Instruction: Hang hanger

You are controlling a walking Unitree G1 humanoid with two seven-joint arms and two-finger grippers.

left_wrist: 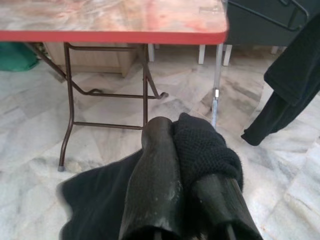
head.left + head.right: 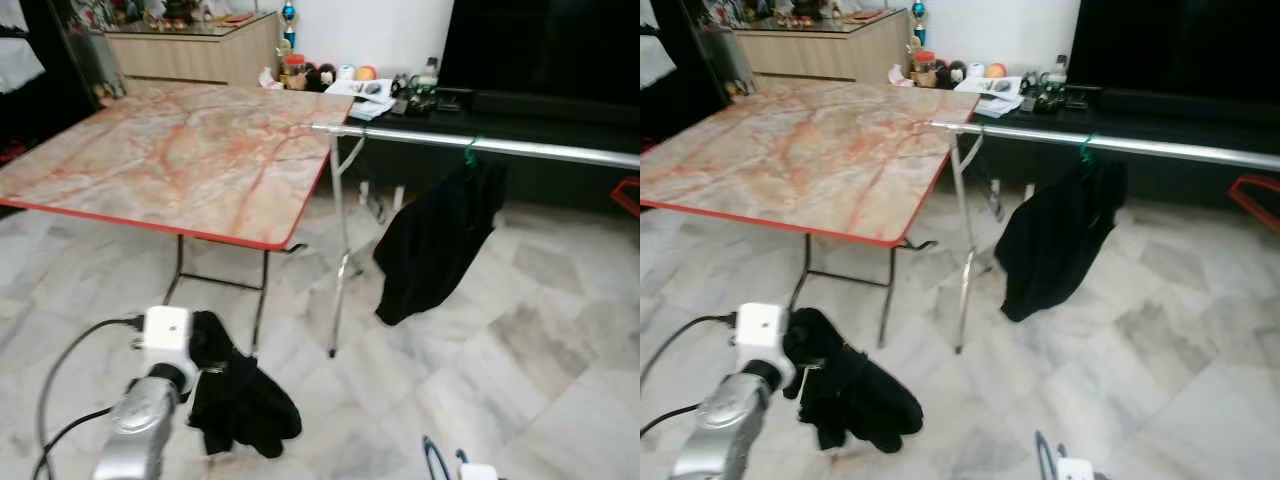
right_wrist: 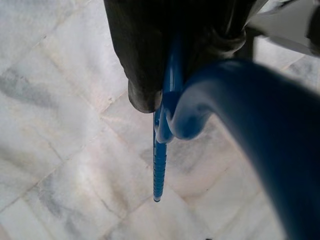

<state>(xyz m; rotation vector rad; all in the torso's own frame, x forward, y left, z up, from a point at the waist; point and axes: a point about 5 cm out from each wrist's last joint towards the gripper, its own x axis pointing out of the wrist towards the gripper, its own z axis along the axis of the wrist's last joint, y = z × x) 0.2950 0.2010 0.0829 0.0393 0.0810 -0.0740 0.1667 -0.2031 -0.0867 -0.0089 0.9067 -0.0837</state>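
Two black garments are showing in the head views: one is hanging from a green hook (image 2: pixel 470 152) on the silver rail (image 2: pixel 480 144) of a clothes rack, and the other black garment (image 2: pixel 238 392) is dangling low in front of the robot from the left gripper (image 1: pixel 187 165). The left arm is reaching forward at the lower left of the eye views, with a white camera block (image 2: pixel 166 329) on its wrist and black cables trailing off it. The left wrist view is bringing out what the head views are not giving: the two black fingers are pinched together on a knitted fold of that dark cloth, with the rest of the fabric sagging below them, and behind it the brown folding legs (image 1: pixel 70 100) under the red-edged marble-patterned table (image 2: pixel 170 150).

At the bottom edge of the left eye view, a sliver of blue hanger (image 2: pixel 436 461) is poking up beside the top of the right wrist. The right wrist view is showing it close up: the right gripper (image 3: pixel 165 95) is clamped on the blue hanger, a ribbed blue bar pointing down over the pale marble floor (image 3: pixel 60 130) and a thick blurred blue curve sweeping across the near corner. The hanger is sitting low, well away from the rail. Beyond the table, a dark shelf is carrying small clutter.
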